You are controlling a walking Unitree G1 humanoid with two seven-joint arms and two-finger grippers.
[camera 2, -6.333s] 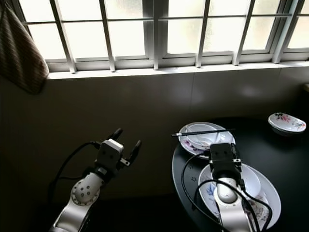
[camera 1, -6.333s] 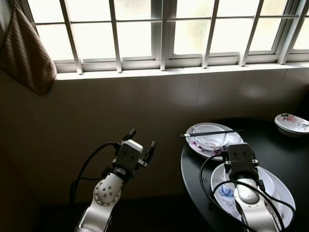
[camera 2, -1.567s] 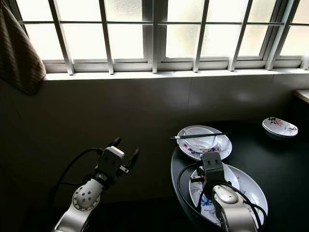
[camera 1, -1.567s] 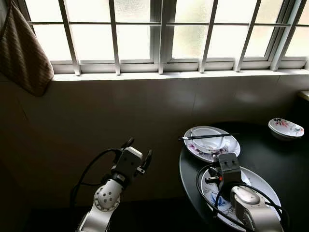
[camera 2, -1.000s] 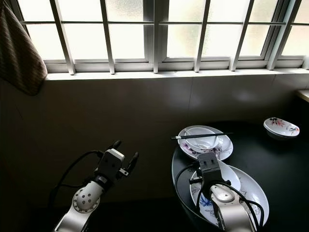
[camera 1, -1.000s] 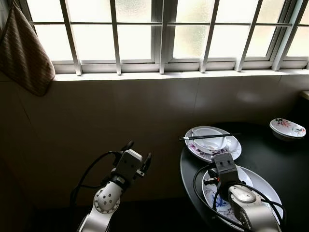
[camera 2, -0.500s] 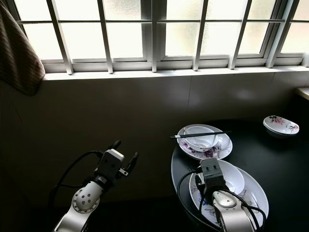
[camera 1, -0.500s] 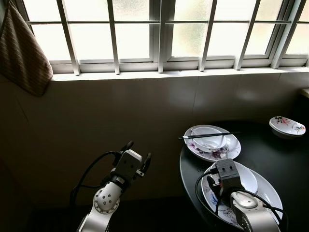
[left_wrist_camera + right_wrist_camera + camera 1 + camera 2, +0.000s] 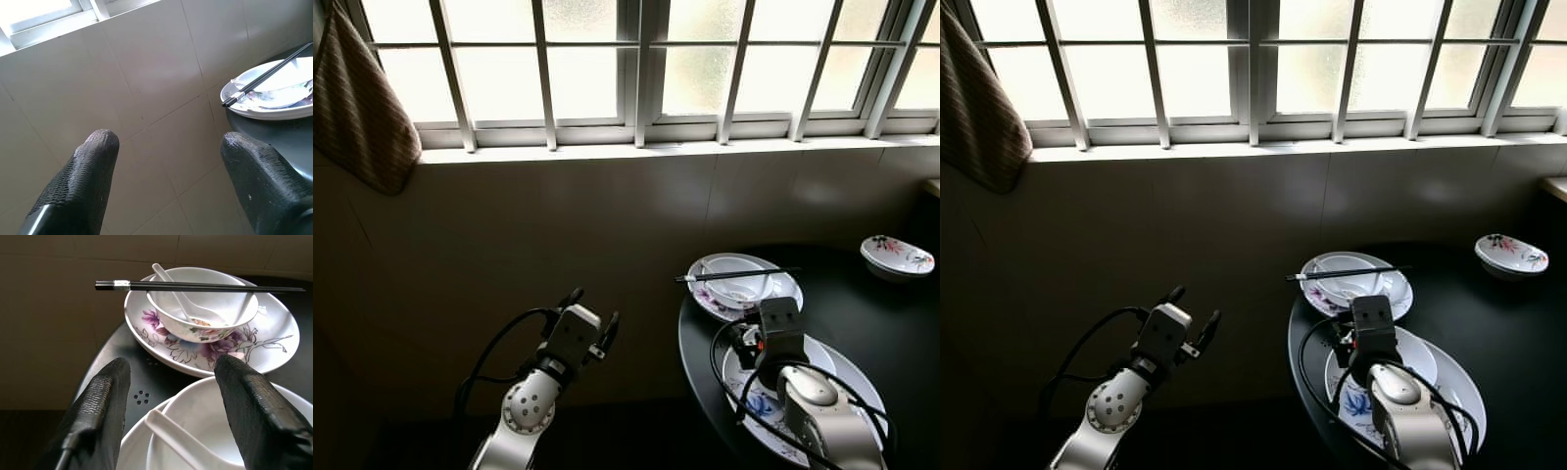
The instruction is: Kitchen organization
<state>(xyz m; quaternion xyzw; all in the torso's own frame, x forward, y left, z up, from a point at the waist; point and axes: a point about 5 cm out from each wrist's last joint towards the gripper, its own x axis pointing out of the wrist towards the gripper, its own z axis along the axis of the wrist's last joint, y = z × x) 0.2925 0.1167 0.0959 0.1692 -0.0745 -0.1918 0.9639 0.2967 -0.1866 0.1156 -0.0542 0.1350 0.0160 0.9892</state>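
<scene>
Right now the right end effector (image 9: 171, 396) hangs low over the near white bowl (image 9: 230, 421), its two black fingers spread wide and gripping nothing. A white spoon (image 9: 183, 440) lies in that bowl, which sits on a blue-flowered plate (image 9: 759, 403) at the near edge of the round black desk (image 9: 862, 304).

Just beyond stands a floral plate (image 9: 264, 350) carrying a smaller bowl (image 9: 200, 308) with its own spoon (image 9: 176, 289), and a pair of black chopsticks (image 9: 195, 286) resting loose across the bowl's rim. A third small dish (image 9: 899, 256) sits well apart at the far side.

The left end effector (image 9: 168, 171) is held off the desk beside its edge, fingers also wide apart and empty, facing the tiled wall (image 9: 146, 88).

The main risk, as I judge it, is the chopsticks: any nudge to the far bowl or plate could roll them off onto the floor. The near plate sits close to the desk's rim, so a downward press on its edge might tip it. The loose spoon could slide out if the bowl is lifted tilted.

No brand, label or readable writing shows anywhere; the crockery bears only flower patterns.
</scene>
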